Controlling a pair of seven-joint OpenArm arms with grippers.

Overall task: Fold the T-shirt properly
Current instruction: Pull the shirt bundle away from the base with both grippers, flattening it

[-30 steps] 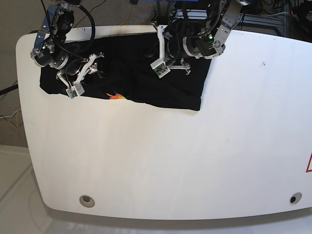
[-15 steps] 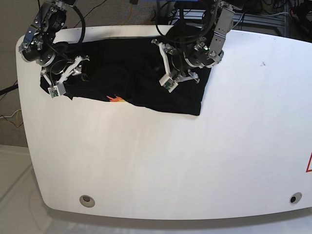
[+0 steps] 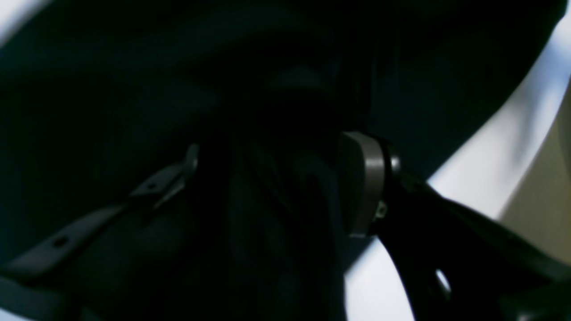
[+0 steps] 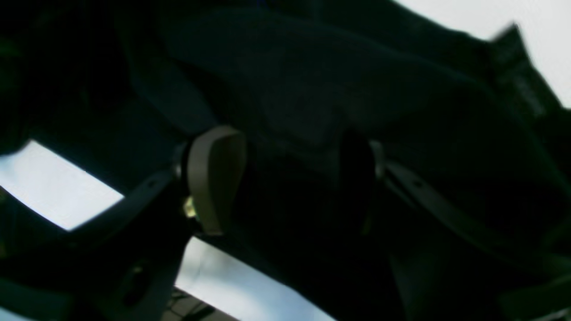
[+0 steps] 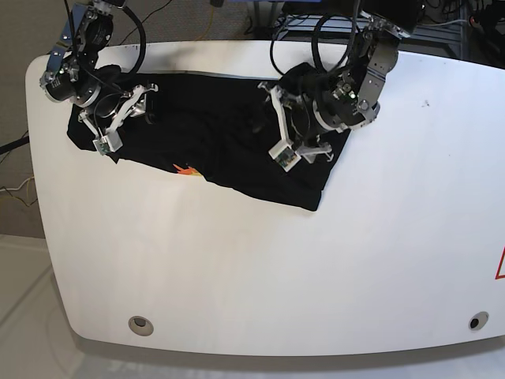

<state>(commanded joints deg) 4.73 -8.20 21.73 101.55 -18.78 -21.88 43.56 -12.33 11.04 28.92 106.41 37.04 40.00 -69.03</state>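
The black T-shirt (image 5: 213, 126) lies spread along the far side of the white table (image 5: 276, 276), its small orange print (image 5: 187, 169) at the front edge. My left gripper (image 5: 301, 154) is over the shirt's right part. In the left wrist view, the left gripper (image 3: 276, 187) has a bunch of black cloth with upright folds between its fingers (image 3: 361, 187). My right gripper (image 5: 125, 120) is at the shirt's left end. In the right wrist view, the right gripper (image 4: 285, 183) has its pads (image 4: 216, 178) apart over the cloth.
The table's far edge runs just behind the shirt, with cables and frames beyond it. Two round holes (image 5: 140, 324) (image 5: 474, 321) sit near the front edge. A red mark (image 5: 500, 264) shows at the right edge.
The left gripper has moved toward the front, and the shirt's front right corner slid with it. The right gripper swung left, then back right. The shirt's front edge now slants.
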